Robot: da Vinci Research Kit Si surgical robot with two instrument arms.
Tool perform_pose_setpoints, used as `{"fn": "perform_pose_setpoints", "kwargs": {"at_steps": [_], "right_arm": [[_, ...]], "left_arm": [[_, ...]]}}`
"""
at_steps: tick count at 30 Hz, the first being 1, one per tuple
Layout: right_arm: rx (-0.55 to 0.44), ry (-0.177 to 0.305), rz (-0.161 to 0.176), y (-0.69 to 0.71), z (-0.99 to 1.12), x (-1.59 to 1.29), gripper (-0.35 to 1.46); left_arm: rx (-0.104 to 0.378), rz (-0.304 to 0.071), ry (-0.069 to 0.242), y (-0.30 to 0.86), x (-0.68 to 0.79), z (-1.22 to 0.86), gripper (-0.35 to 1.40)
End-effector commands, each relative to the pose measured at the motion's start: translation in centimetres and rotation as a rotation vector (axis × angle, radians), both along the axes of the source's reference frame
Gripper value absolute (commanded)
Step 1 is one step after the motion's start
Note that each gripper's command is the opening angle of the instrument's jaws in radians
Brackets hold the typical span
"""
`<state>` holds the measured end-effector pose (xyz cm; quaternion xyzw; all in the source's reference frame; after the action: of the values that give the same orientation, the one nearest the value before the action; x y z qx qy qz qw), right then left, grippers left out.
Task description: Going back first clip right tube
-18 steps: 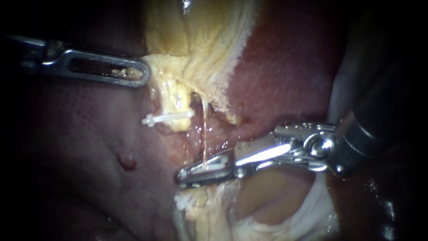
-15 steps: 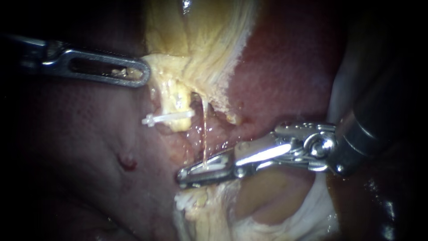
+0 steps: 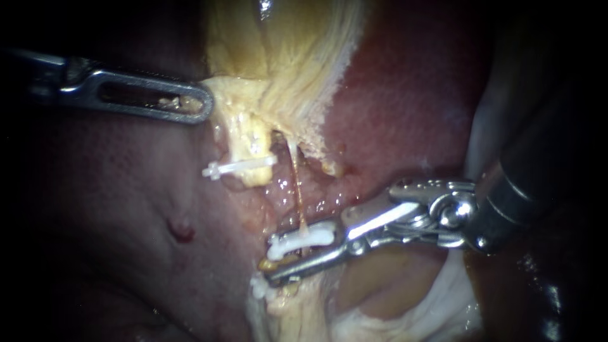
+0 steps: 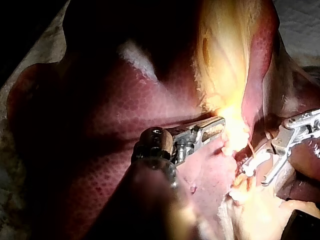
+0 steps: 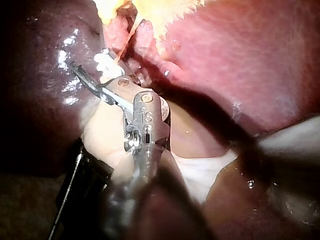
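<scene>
The right instrument [image 3: 273, 258], reaching leftward and downward, is held with jaws parted around a white clip [image 3: 303, 239] on the right tube [image 3: 295, 183]. Yellow tissue [image 3: 278, 57] is clamped by the left instrument [image 3: 204, 104].

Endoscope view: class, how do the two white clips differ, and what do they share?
The upper clip crosses the thick yellow tube, clear of both instruments; the lower clip crosses the thin right tube at the right instrument's open jaws. The upper clip looks slim and straight, the lower clip thicker and curved. Both are white and lie crosswise on a tube.
</scene>
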<state>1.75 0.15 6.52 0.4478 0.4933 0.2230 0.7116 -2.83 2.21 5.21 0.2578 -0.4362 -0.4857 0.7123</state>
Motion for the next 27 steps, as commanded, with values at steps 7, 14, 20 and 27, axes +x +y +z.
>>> {"fn": "perform_pose_setpoints", "kwargs": {"at_steps": [7, 14, 20, 27], "right_arm": [[-0.199, 0.019, 0.058, 0.05, 0.14, 0.03, 0.49], [-0.320, 0.021, 0.086, 0.13, 0.29, -0.13, 0.50], [-0.397, 0.047, 0.073, 0.13, 0.23, -0.44, 0.50], [-0.488, 0.054, 0.084, 0.29, -0.02, -0.96, 0.50]], "left_arm": [[0.000, 0.000, 0.000, 0.00, 0.00, 0.00, -0.35], [0.000, 0.000, 0.000, 0.00, 0.00, 0.00, -0.35], [0.000, 0.001, -0.001, -0.01, 0.02, -0.02, -0.35], [0.000, 0.001, -0.001, -0.01, 0.02, -0.02, -0.35]]}}
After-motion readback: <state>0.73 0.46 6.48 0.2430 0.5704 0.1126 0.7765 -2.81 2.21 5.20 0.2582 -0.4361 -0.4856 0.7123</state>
